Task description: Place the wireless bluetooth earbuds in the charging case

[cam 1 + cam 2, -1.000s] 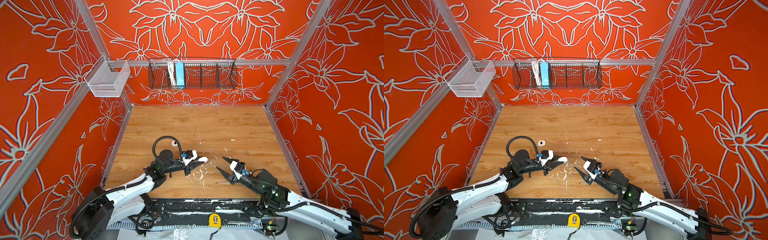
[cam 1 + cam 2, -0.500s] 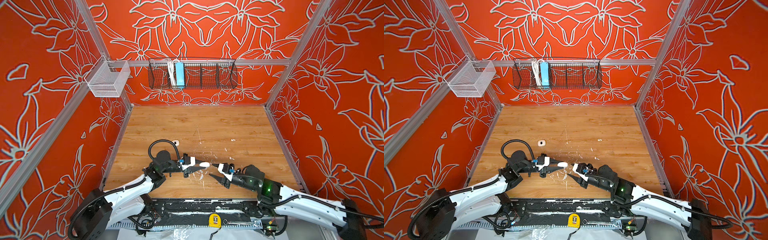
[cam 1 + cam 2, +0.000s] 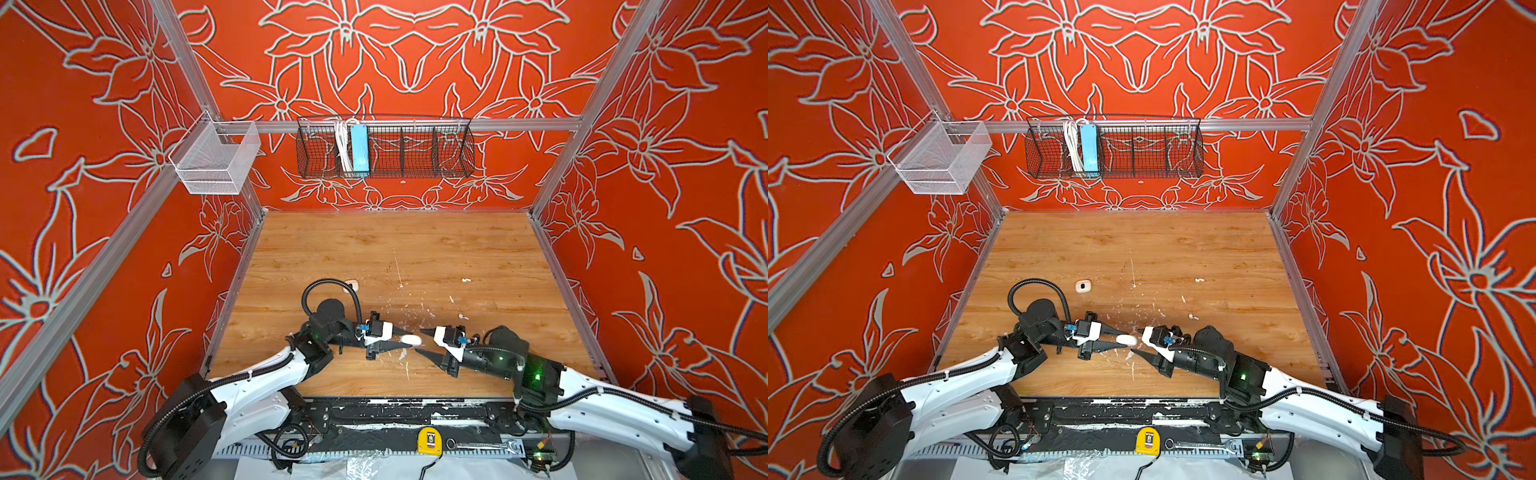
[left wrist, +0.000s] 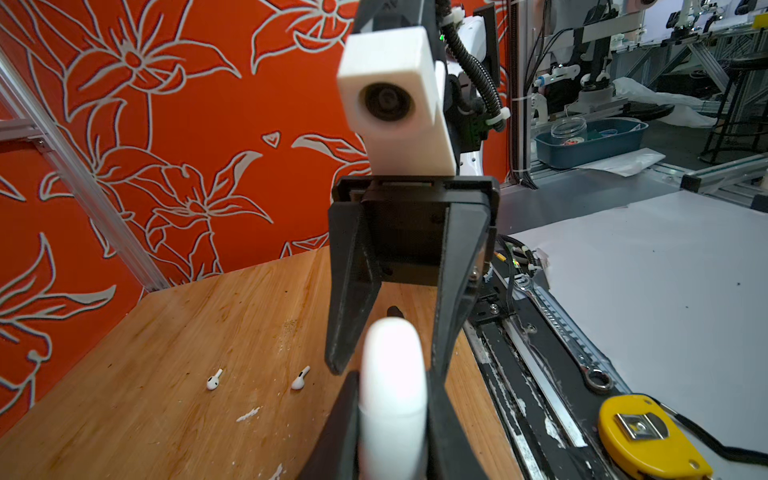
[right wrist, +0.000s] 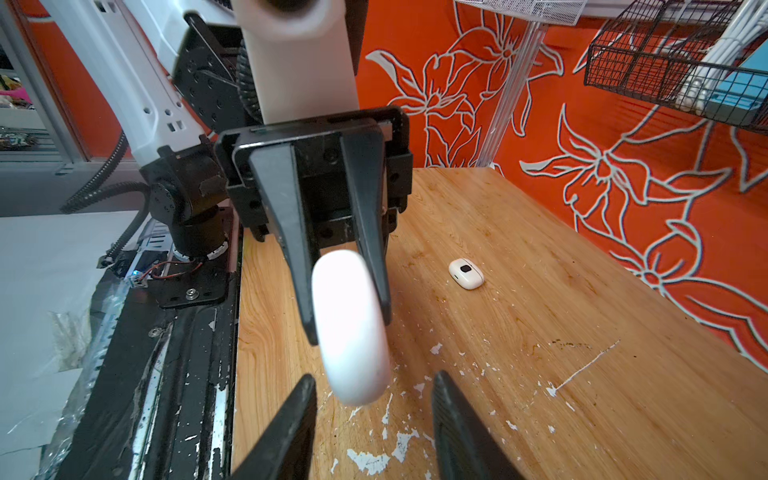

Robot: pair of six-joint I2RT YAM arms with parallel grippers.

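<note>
- Running along the near edge of the wooden table [image 3: 374, 249] is a black rail with a yellow tape measure [image 3: 429, 440] and a spanner [image 3: 482, 445] on it. Both arms rise from here, so there is little spare room on this side.
- Just past that edge, the left gripper [image 3: 400, 341] is clamped on the charging case [image 4: 392, 374], a smooth white puck held edge-on and clear of the wood.
- Facing it tip to tip, the right gripper [image 3: 420, 341] has its jaws parted and holds nothing. The free end of the case sits at the mouth of that gap.
- The case looks closed, but it is blurred and seen on edge, so the lid cannot be judged with certainty.
- Farther in and to the right, two wireless bluetooth earbuds [image 3: 460, 316] lie loose on the wood. The farther earbud [image 3: 466, 280] lies well beyond the nearer one, and both are well apart from the case.
- On progress, the task appears to be at an early stage. The case is lifted and presented between the arms, but no earbud is in it. The lid probably has to be opened, and then each earbud has to be picked up and seated.
- Left of centre and farther back sits a white rounded-square box [image 3: 1083, 286] with a dark oval mark, clear of both arms.
- Beyond that, bare planks run open to the back wall, giving plenty of room to move. Metal frame rails bound the table on both sides.
- A black wire basket [image 3: 384, 145] and a white mesh basket [image 3: 214, 160] hang high on the walls, above the work area.
</note>
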